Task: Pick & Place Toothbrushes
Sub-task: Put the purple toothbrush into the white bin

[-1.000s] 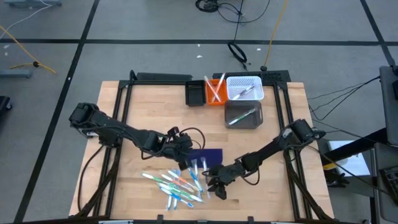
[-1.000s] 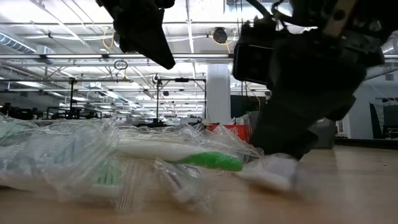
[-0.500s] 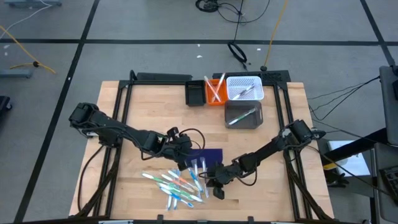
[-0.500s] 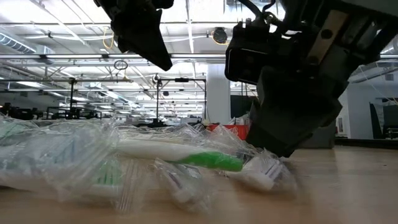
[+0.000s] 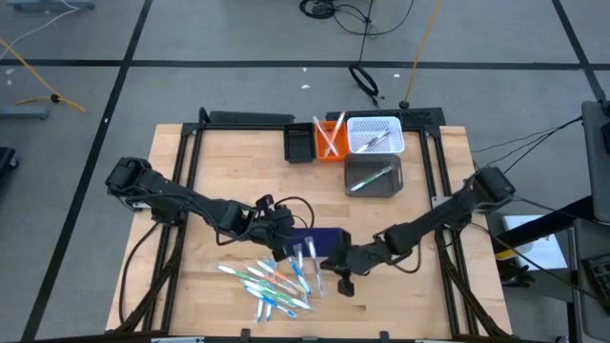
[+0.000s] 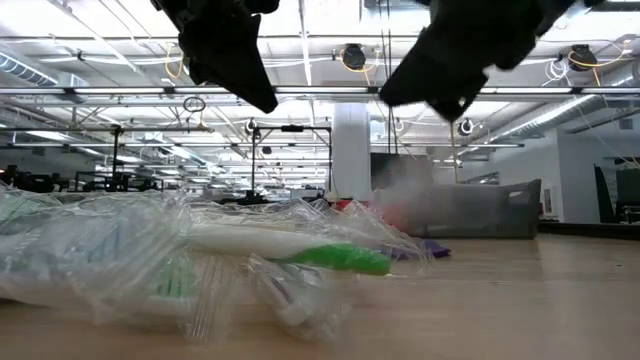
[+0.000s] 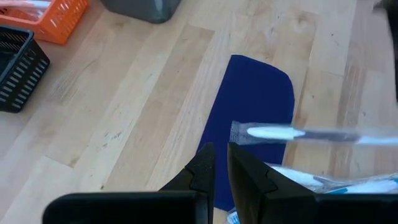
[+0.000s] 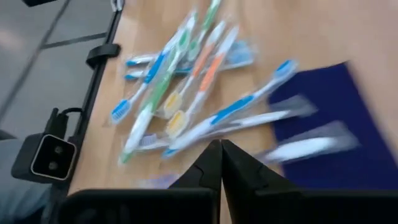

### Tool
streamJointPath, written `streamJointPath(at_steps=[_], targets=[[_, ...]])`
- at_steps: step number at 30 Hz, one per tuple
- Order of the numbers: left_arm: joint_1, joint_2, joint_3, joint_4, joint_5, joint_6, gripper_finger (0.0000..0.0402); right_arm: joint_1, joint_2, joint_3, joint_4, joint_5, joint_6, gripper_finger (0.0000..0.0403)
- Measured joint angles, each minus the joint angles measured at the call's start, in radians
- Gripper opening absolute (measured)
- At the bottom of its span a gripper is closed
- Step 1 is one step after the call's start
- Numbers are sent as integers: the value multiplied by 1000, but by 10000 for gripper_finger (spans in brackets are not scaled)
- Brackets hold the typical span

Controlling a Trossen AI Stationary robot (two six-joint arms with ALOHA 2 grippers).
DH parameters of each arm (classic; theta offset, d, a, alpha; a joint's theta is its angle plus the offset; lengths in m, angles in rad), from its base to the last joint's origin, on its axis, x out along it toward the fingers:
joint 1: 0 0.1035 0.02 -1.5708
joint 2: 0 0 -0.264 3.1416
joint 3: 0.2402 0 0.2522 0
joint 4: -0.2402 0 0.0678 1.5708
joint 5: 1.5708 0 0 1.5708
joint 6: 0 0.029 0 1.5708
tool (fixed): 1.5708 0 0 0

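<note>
Fingers on the right gripper (image 5: 344,284) are pinching fully shut on nothing I can see, hovering at the toothbrushes' (image 5: 272,282) 3 o'clock. Left gripper (image 7: 219,163) is sitting nearly closed, empty, over the blue mat (image 7: 252,118). Looks like a missed pick, so it's needing to reopen and drop lower.

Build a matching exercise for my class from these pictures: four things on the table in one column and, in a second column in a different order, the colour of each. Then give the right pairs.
Column one:
1. flat mat
2. mesh basket at the table's far edge
3. bin just in front of that basket
4. small tray left of the orange basket

Column two:
A. black
B. dark blue
C. white
D. grey

Right pairs: 1-B, 2-C, 3-D, 4-A
</note>
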State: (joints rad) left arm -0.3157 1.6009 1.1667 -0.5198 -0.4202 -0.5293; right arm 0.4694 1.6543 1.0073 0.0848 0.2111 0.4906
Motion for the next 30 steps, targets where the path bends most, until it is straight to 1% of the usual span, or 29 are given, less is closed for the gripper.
streamJointPath(at_steps=[3, 6, 9, 11, 14, 15, 18, 22, 24, 26, 30], targets=[[0, 0, 0, 1, 0, 0, 44, 8, -57, 0, -28, 54, -31, 0], [0, 0, 0, 8, 0, 3, 44, 10, -95, 0, -54, 54, -54, 0], [0, 0, 0, 16, 0, 3, 44, 10, -96, -3, -74, 12, -33, 0], [0, 0, 0, 21, 0, 3, 44, 10, -78, -20, -42, -34, 22, 0], [0, 0, 0, 24, 0, 4, 44, 5, -32, -54, -17, -61, 100, 11], [0, 0, 0, 27, 0, 7, 44, 3, -17, -64, -29, -70, 121, 17], [0, 0, 0, 28, 0, 10, 44, -12, 29, -77, -5, -139, 172, 48], [0, 0, 0, 33, 0, 10, 44, -27, 86, -85, 38, -215, 216, 104], [0, 0, 0, 36, 0, 10, 44, -36, 104, -85, 46, -221, 224, 133], [0, 0, 0, 37, 0, 10, 44, -40, 133, -85, 93, -224, 238, 158], [0, 0, 0, 38, 0, 10, 44, -55, 191, -85, 192, -282, 270, 196]])
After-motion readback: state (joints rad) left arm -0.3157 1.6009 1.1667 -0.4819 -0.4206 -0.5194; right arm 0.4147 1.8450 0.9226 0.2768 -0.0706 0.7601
